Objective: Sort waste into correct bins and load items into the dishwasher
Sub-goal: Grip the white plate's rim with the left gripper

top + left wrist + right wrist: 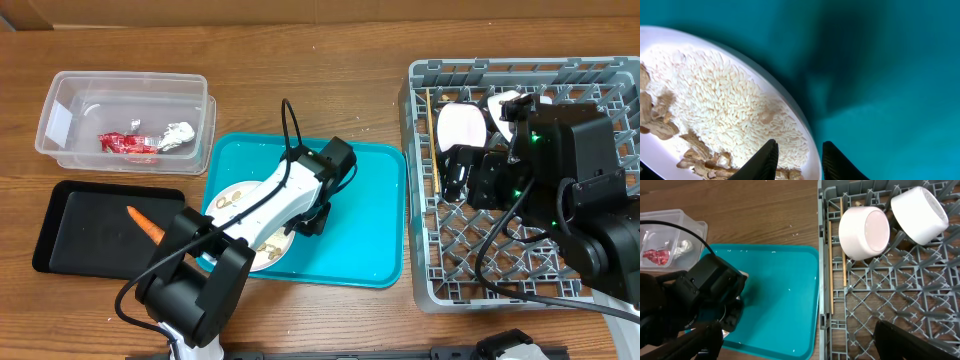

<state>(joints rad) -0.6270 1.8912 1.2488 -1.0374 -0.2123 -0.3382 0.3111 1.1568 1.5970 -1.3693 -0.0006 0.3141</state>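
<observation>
Closest to me, the left hand [800, 146] has its two fingers astride the rim of the plate [670, 42], one over the food and one outside. The gap is narrow, but I can't tell whether they have actually bitten on the rim. The plate sits on the teal tray [370, 230] and carries rice-like grains [730, 105] and beige peanut-like scraps [660, 120].

Much of the job looks done. The red wrapper [127, 144] and foil ball [179, 133] lie in the clear tub [70, 100], and the carrot [146, 224] lies in the black tray [80, 235]. Two bowls [865, 232] and the chopsticks [830, 265] are in the dish rack [430, 280].

What is left, I'd judge, is getting the scraps into a bin and then the plate into the rack.

The right hand [797, 330] hangs over the rack with its fingers wide apart and empty. Its arm covers many of the pegs where the plate might go.
</observation>
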